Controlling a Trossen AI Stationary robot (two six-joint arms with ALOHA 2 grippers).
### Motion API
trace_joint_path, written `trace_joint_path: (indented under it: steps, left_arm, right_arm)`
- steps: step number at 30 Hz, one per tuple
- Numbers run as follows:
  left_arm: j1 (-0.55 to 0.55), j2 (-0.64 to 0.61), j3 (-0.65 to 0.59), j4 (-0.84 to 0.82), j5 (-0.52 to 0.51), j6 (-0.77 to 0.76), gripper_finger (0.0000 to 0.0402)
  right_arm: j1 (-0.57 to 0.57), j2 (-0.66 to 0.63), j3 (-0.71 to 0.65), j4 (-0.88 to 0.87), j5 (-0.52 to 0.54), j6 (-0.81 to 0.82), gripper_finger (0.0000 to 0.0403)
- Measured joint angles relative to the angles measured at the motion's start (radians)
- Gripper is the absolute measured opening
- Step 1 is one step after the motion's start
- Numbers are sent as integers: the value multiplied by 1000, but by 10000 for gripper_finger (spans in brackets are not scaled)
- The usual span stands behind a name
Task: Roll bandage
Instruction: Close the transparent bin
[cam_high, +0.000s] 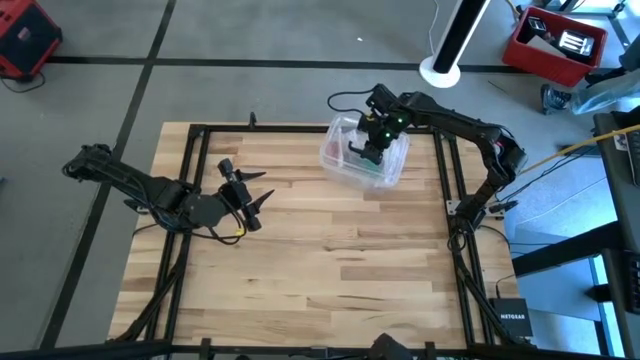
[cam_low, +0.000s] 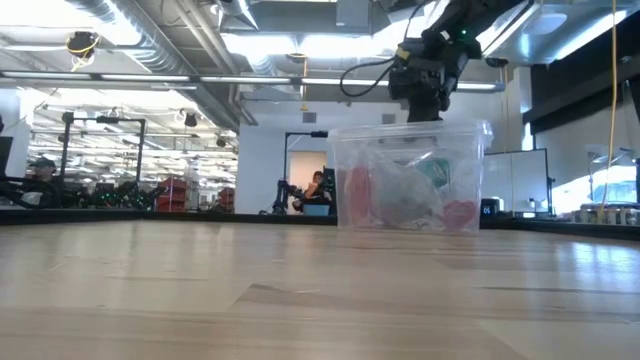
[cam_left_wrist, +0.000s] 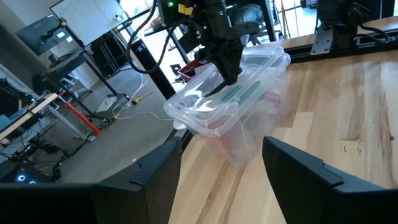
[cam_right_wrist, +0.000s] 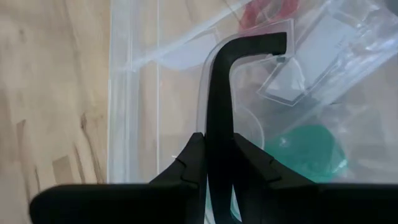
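Note:
The bandage (cam_right_wrist: 308, 152) is a small teal-green roll lying inside a clear plastic box (cam_high: 340, 160) at the table's far right. It also shows through the box wall in the low view (cam_low: 436, 172) and as a green streak in the left wrist view (cam_left_wrist: 241, 93). My right gripper (cam_right_wrist: 252, 45) is above the open box, fingers closed on a black hook-shaped thing, its tips above the roll and clear wrappers. My left gripper (cam_left_wrist: 221, 168) hangs open over the table's left part (cam_high: 255, 200), pointing toward the box, with nothing between its fingers. My right gripper's fingers (cam_right_wrist: 219, 112) hold the black hook-shaped thing over the box, above the bandage.
The box also holds pinkish-red items (cam_low: 460, 213) and clear packets. A black frame (cam_high: 300, 128) runs round the wooden table top. Bare wood (cam_high: 330, 270) lies between the arms and toward the near edge.

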Motion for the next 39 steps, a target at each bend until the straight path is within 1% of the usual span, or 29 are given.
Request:
trace_joint_path:
  steps: [5, 10, 11, 14, 17, 19, 23, 25, 28, 30, 33, 36, 39]
  left_arm:
    - [0, 0, 0, 0, 0, 0, 218]
    - [0, 0, 0, 0, 0, 19, 218]
    - [0, 0, 0, 0, 0, 22, 218]
    - [0, 0, 0, 0, 0, 22, 218]
    - [0, 0, 0, 0, 0, 20, 218]
    - [0, 0, 0, 0, 0, 18, 218]
    - [0, 0, 0, 0, 46, 18, 218]
    - [0, 0, 0, 1, 57, 11, 218]
    - [0, 0, 0, 1, 59, 17, 218]
    - [0, 0, 0, 2, 59, 16, 218]
    - [1, 0, 0, 2, 59, 11, 218]
    - [1, 0, 0, -2, 60, -2, 218]
    - [0, 0, 0, -14, 69, -6, 218]
  right_arm:
    - [1, 0, -13, -7, -72, -55, 56]
    - [1, 5, -16, -5, -118, -99, 56]
    - [1, 5, -16, -7, -112, -104, 56]
    - [3, 4, -15, -9, -42, -108, 56]
    - [1, 4, -25, 10, -29, -108, 59]
    - [2, 4, -25, 15, -19, -97, 68]
    - [1, 7, -9, 24, -13, -55, 104]
    - [1, 10, 21, 1, -4, -55, 122]
    - [1, 11, 99, -78, 5, -60, 143]
    - [0, 6, 159, -125, 5, -60, 151]
    - [2, -9, 234, -182, 34, -59, 157]
    - [28, -42, 263, -232, 23, -55, 157]
    - [112, -81, 231, -226, 16, -52, 158]
